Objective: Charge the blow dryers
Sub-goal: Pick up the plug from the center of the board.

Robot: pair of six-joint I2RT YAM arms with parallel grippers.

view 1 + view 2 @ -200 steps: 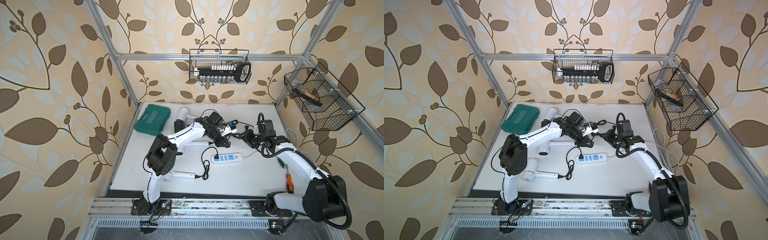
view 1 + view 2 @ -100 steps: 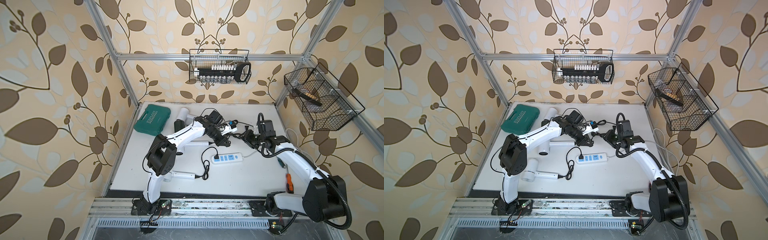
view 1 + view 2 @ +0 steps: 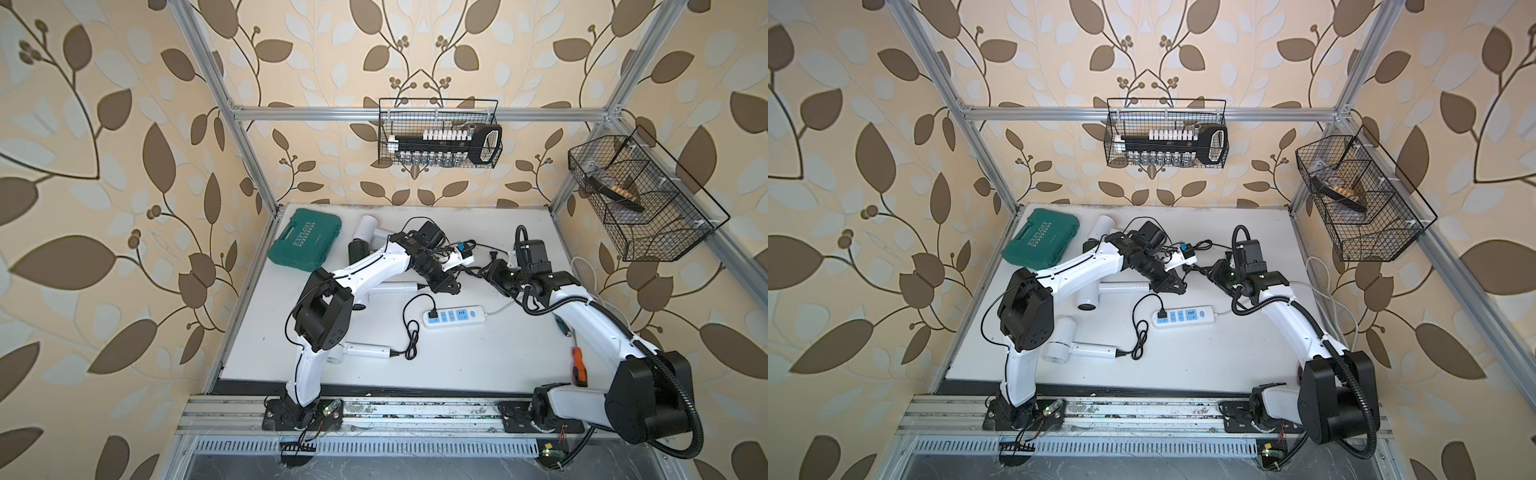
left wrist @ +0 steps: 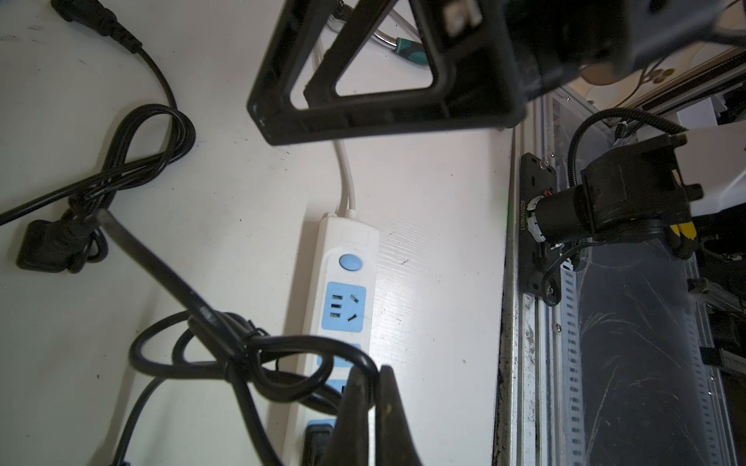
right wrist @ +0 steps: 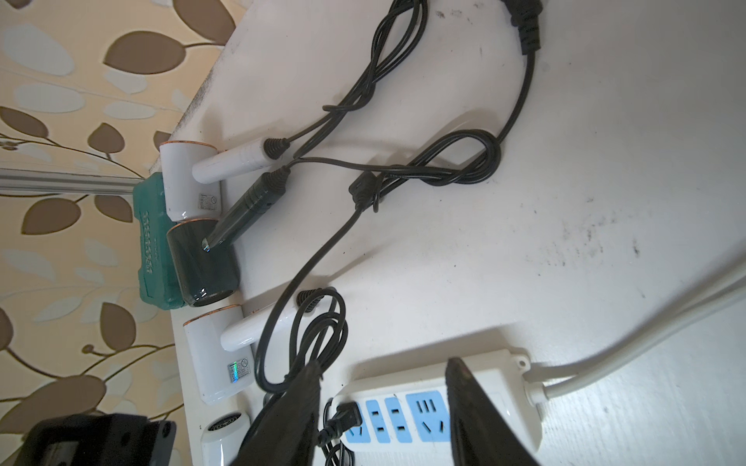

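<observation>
Blow dryer, white, lies nearest at seven o'clock, plugged into the central power strip. Beyond the strip, the left gripper is pinched shut on a black cord, and the right gripper has its jaws apart and empty. Toward eleven o'clock lie the second white dryer, the dark green dryer and the far white dryer.

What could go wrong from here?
1. The left jaws are shut on a knotted black cord; pulling may tighten the tangle.
2. The right jaws hang open close to the left arm; they could collide, or knock the black plug seated in the white power strip.
</observation>
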